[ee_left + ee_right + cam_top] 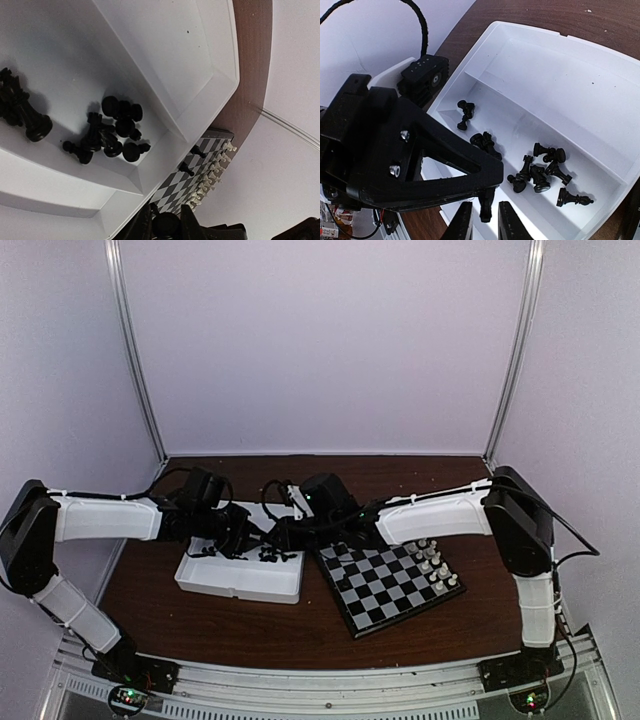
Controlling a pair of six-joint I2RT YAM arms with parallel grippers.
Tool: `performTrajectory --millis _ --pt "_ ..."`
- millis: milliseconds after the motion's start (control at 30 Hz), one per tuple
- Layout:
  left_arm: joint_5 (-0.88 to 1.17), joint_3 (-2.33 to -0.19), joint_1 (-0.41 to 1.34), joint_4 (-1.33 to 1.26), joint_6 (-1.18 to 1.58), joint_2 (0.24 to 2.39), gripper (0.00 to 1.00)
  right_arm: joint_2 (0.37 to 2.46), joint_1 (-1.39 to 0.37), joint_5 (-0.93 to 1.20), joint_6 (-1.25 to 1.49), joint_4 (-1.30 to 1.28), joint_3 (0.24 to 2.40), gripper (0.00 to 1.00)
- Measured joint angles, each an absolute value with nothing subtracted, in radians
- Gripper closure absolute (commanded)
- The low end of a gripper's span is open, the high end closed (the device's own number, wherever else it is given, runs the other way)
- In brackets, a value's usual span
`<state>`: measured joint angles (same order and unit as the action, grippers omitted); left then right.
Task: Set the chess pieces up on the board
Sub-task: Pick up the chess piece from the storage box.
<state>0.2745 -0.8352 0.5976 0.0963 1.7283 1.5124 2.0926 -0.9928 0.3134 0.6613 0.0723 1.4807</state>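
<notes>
Between the two claws, above the end of the white tray [600,50] nearest the board [385,590], hangs one black chess piece [485,207]. The left gripper [166,226] is pinching it, tips pressed against its sides. The right gripper [485,226] has its fingers narrowly spread either side of it, with a sliver of gap on each flank, so this reads as a hand-over not yet made.

To do it well, the right fingers should close squarely on the body of the piece, clear of the left tips, and hold it so that its base can go down flat on a square. The left should let go only once the right hold is firm. The swap is best made over the tray, where a slip costs little.

Below, the other chess pieces [537,172] lie tumbled in one compartment of the tray. Two black pieces [197,151] stand on the board on the side near the tray, and the white pieces [437,565] line its far edge, so the black ranks look barely begun. Tray and board sit side by side on the brown table [200,625]
</notes>
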Motion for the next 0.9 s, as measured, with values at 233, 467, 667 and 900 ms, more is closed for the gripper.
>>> performTrajectory --millis 233,467,667,900 --pt "0.281 -0.823 0.598 0.075 1.738 1.511 0.84 2.098 -0.992 0.313 0.661 0.073 1.497 0.85" --pt "0.285 -0.814 0.598 0.060 1.745 1.510 0.84 2.110 -0.993 0.314 0.662 0.073 1.501 0.86" --pt "0.285 -0.812 0.598 0.053 1.748 1.509 0.84 2.114 -0.992 0.318 0.664 0.073 1.501 1.00" --pt "0.284 -0.809 0.598 0.053 1.747 1.507 0.59 2.114 -0.993 0.317 0.661 0.071 1.501 1.00"
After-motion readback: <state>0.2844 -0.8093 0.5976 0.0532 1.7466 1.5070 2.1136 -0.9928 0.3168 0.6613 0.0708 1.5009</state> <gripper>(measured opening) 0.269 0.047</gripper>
